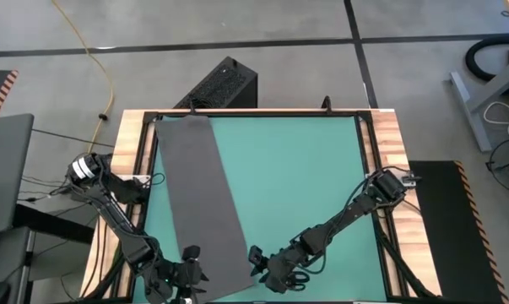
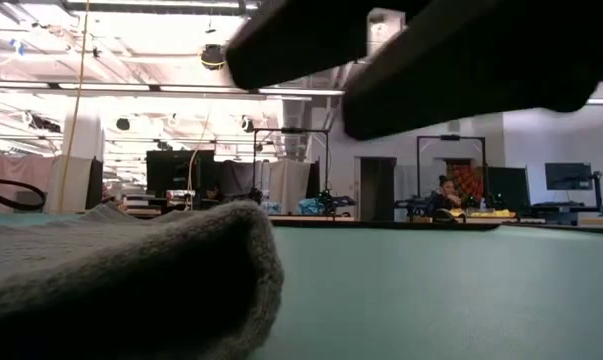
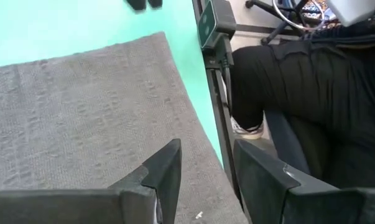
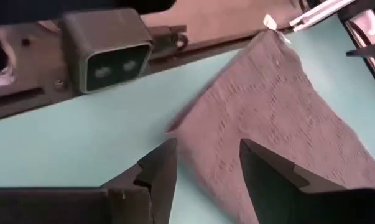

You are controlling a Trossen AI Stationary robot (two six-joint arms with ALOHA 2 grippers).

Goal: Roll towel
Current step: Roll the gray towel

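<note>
**Towel laid flat as a long strip, both grippers parted at its near end; no containers in view.**

High view: the towel (image 1: 202, 196) lies as a long folded strip on the green mat (image 1: 305, 186), running from the mat's far edge to its near edge; the left gripper (image 1: 189, 268) and right gripper (image 1: 259, 262) flank the towel's near end, likely placed to start the roll there. Low view: the towel's folded edge (image 2: 236, 265) rests on the mat. Left wrist view: fingers (image 3: 165, 171) parted above the towel, holding nothing. Right wrist view: fingers (image 4: 159, 168) released, spread over the towel's near corner, its white tag (image 4: 269, 23) at the far tip.
</note>
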